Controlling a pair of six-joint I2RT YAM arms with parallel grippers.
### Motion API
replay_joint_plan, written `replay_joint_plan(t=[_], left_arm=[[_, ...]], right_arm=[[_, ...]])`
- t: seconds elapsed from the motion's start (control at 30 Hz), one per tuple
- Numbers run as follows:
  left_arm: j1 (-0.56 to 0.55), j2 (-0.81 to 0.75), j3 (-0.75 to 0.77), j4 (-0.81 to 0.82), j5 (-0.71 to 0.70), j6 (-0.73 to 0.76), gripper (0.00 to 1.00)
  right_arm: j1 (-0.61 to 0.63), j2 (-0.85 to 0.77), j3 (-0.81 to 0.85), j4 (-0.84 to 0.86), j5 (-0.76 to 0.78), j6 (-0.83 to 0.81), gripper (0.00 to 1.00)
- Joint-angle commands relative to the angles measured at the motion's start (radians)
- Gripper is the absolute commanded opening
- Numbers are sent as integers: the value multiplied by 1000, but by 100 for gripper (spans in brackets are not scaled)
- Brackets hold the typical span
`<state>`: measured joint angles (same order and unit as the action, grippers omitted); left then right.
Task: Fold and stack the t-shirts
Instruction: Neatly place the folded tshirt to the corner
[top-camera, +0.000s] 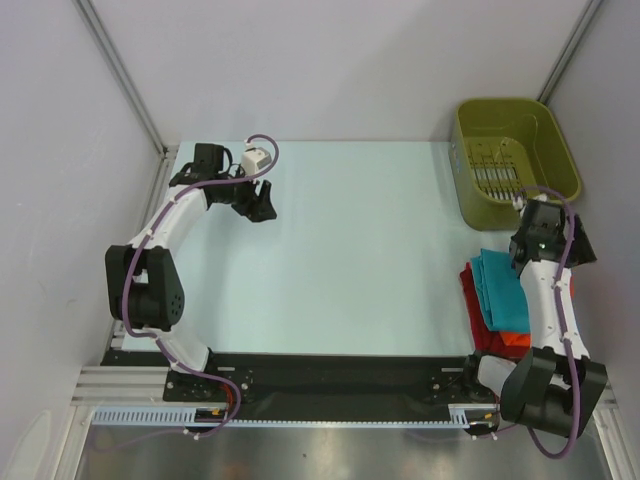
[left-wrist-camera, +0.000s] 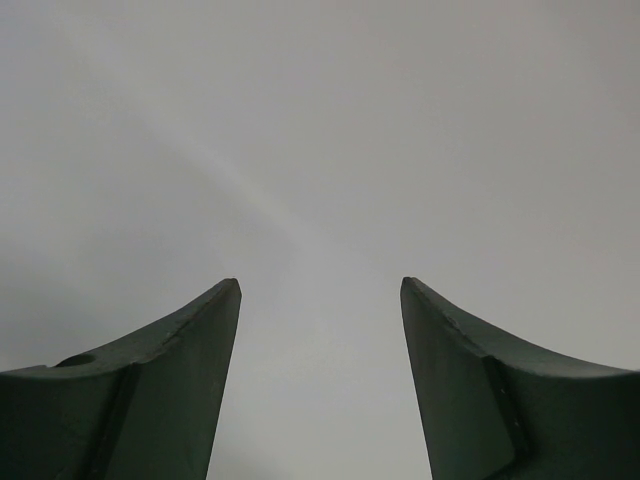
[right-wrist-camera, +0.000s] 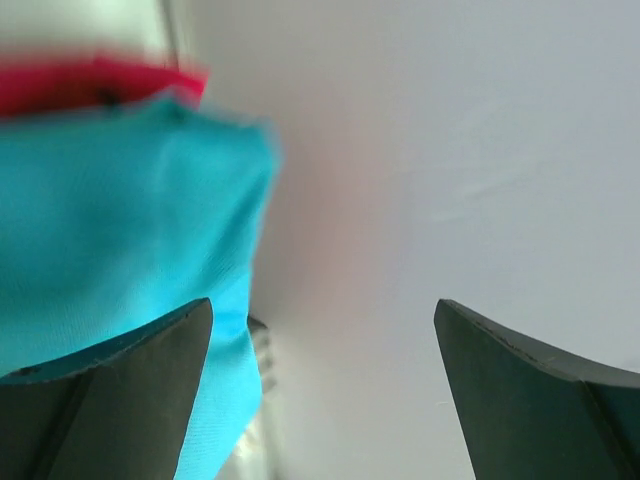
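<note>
1. The table (top-camera: 350, 250) is taking up most of the top view, with its middle bare.
2. The olive bin (top-camera: 560, 150) is sitting at 2 o'clock from the table's middle, just beyond the right arm.
3. The t-shirts are lying as one stack at 4 o'clock, near the right edge. The folded teal shirt (top-camera: 497, 290) is resting on top, its long axis running roughly from 11 to 5 o'clock.
4. The dark red shirt (top-camera: 468, 290) is peeking out at the stack's 9 o'clock side, and the orange-red shirt (top-camera: 515, 340) is showing at its 6 o'clock end.
5. The right gripper (right-wrist-camera: 320, 310) is hovering with its fingers spread wide and nothing between them. The teal cloth is lying at its 9 to 10 o'clock in the wrist view and at 7 o'clock from it in the top view.
6. The left gripper (left-wrist-camera: 320, 285) is waiting at 10 o'clock, well apart from the stack, parted and holding nothing.
7. The right arm is plainly the nearer one, so any tidying of the stack is likely falling to it.
</note>
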<state>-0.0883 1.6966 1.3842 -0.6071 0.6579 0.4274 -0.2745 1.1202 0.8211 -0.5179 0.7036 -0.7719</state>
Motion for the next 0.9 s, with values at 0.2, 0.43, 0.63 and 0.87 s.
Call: replay_joint_plan(t=[0.2, 0.43, 0.63, 0.87], left_arm=[[9, -35, 87, -66, -29, 33, 73], [22, -142, 27, -125, -35, 57, 86], [79, -325, -48, -163, -113, 77, 100], [144, -508, -163, -160, -234, -16, 100]], right_arm=[[1, -88, 337, -133, -406, 621, 100], [96, -223, 290, 36, -656, 804, 100], [146, -215, 343, 96, -814, 839, 100], [156, -166, 395, 137, -883, 931, 100]])
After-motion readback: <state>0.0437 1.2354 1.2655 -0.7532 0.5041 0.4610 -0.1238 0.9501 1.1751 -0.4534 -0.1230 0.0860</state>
